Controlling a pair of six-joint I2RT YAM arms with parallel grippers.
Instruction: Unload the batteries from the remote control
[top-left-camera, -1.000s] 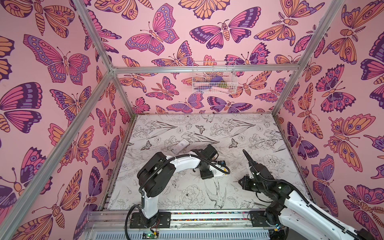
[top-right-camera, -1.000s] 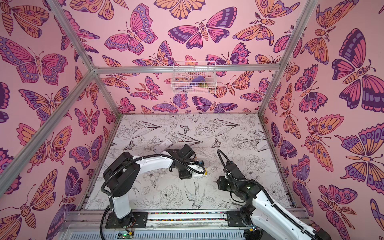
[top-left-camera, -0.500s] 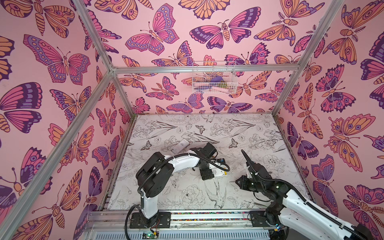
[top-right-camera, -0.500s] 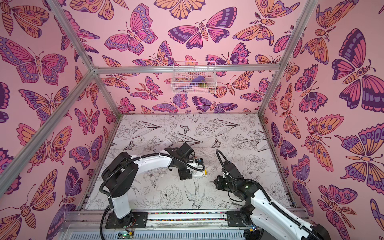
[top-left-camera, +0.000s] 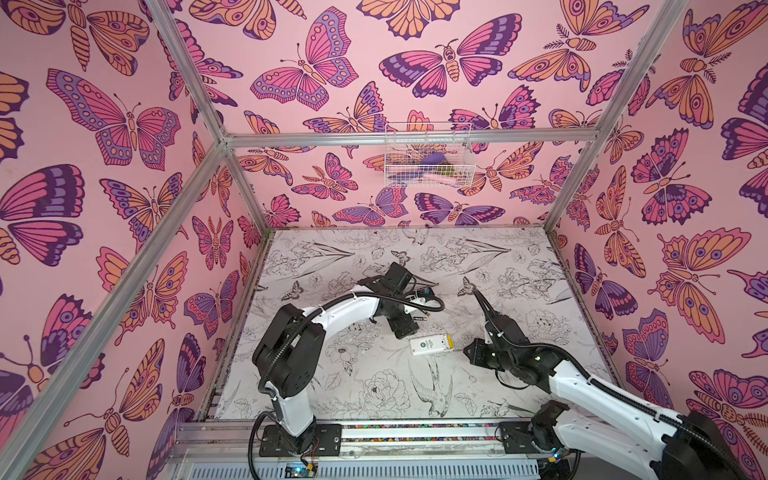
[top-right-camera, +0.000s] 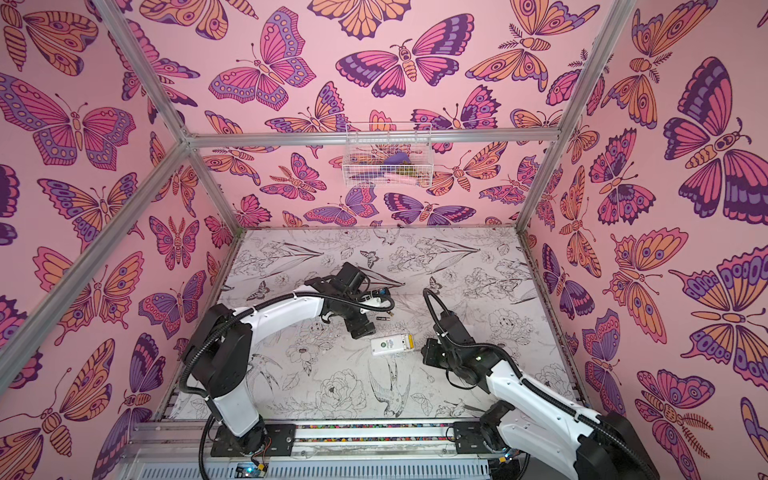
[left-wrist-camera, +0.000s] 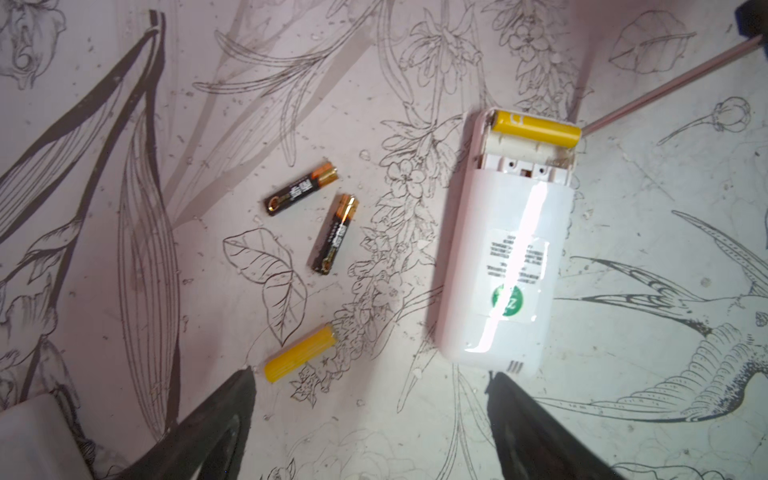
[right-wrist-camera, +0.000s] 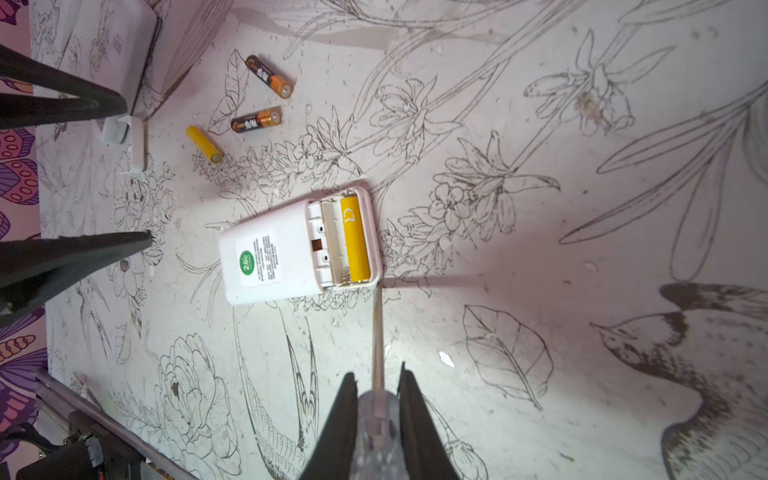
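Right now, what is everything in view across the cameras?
remote control: one, white, back up on table, bay open
seated battery: one, yellow, in the bay
loose yellow battery: one, yellow, on table beside remote control
black batteries: two, black with orange ends, beside it
battery cover: one, white, on table past the loose batteries
screwdriver: one, clear handle, tip by remote control's corner
wire basket: one, white, on back wall
left gripper: one, black, open above table
right gripper: one, black, shut on screwdriver
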